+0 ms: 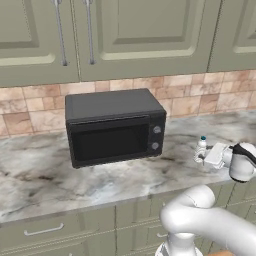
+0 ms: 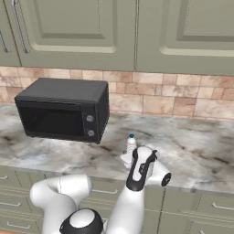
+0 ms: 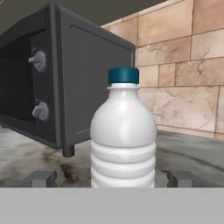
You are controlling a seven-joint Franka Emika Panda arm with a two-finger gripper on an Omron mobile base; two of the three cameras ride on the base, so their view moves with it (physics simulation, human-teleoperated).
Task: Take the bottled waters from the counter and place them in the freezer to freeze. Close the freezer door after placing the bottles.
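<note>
Whitish and ribbed, the water bottle (image 3: 123,135) with its dark blue cap stood upright on the marbled counter (image 1: 45,175), just right of the black microwave (image 1: 114,126) and near the front edge. I had the tool (image 3: 112,178) spread wide, a fingertip (image 3: 43,178) on either side of the bottle, nothing pinched yet. I judged this the first pick-up: ease forward, close on the ribs, lift straight. Open counter lay to the right; the microwave wall crowded the left.
</note>
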